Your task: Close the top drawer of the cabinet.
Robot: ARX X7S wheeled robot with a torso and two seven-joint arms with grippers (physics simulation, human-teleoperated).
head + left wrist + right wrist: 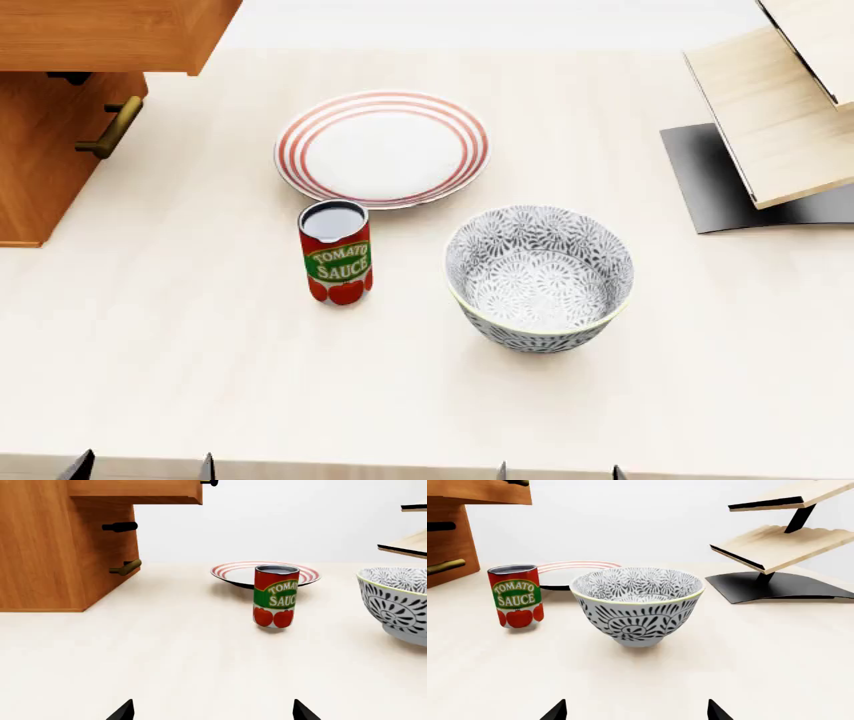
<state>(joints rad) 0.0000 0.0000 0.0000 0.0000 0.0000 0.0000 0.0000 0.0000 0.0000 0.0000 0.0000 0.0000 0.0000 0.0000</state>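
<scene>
The cabinet [40,170] is a block of orange-brown wood grain standing at the far left of the pale, faintly grained tabletop [200,380]. Its top drawer [107,35] juts forward over the tabletop as a flat-bottomed wooden box, overhanging the lower drawer front, which carries a horizontal brass bar handle [111,128].

A round plate [382,148] with red rings lies flat near the middle. Just in front of it stands an upright tomato sauce can [335,251], a red and green labelled cylinder. Beside the can, to the right, sits a deep bowl [539,277] patterned in black and white. At the far right a pale-wood slanted rack [787,110] rises from a black base.

The left gripper [212,711] shows only two dark fingertips, spread well apart, low over the tabletop's near edge; from its wrist view the drawer sits far off and higher up, with the can and plate lying off to the side of that line. The right gripper [636,711] is likewise spread apart, facing the bowl, well away from the cabinet.

Bare tabletop stretches between the left gripper and the cabinet's front.
</scene>
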